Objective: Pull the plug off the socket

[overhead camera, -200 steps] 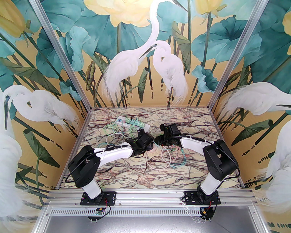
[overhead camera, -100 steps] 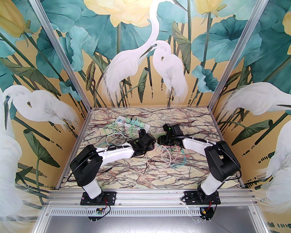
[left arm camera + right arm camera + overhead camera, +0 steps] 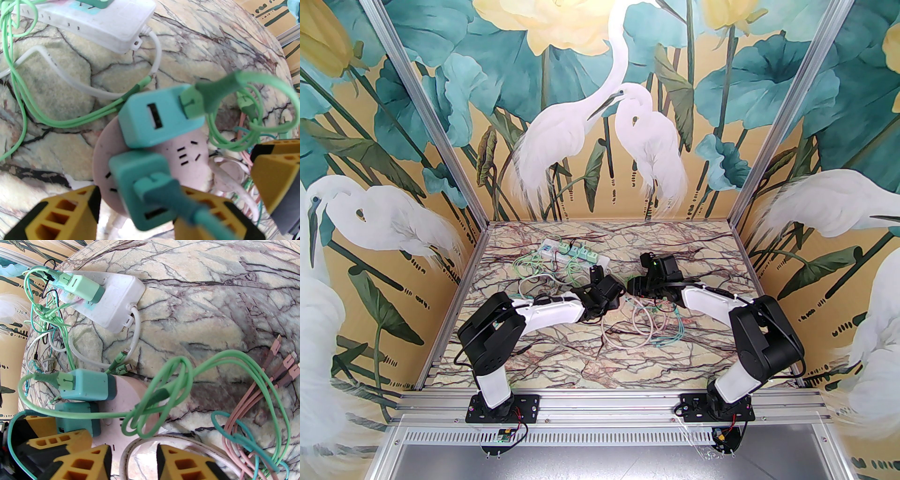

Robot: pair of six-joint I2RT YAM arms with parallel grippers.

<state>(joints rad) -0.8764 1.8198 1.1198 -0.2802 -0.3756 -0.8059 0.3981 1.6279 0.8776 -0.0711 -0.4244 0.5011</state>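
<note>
A round pink socket (image 3: 187, 150) (image 3: 131, 394) lies mid-table with two teal plugs in it. In the left wrist view the upper plug (image 3: 159, 119) carries a green cable, and the lower plug (image 3: 138, 178) carries a teal one. My left gripper (image 3: 140, 196) (image 3: 615, 296) is open; its yellow fingers (image 3: 70, 215) straddle the lower plug (image 3: 77, 415), with a slim gap showing on one side. My right gripper (image 3: 133, 458) (image 3: 633, 287) is open at the socket's pink cord right beside the socket. One of its fingers (image 3: 274, 168) shows at the right of the left wrist view.
A white power strip (image 3: 562, 251) (image 3: 112, 301) with several green plugs lies behind the socket. Green cables (image 3: 187, 385) loop over the socket, and pink and teal leads (image 3: 656, 328) sprawl to its right. The two wrists nearly meet at mid-table.
My left arm has swung right and reached further over the socket, and its jaws have narrowed around the lower teal plug. My right arm has shifted slightly right, its jaws unchanged.
</note>
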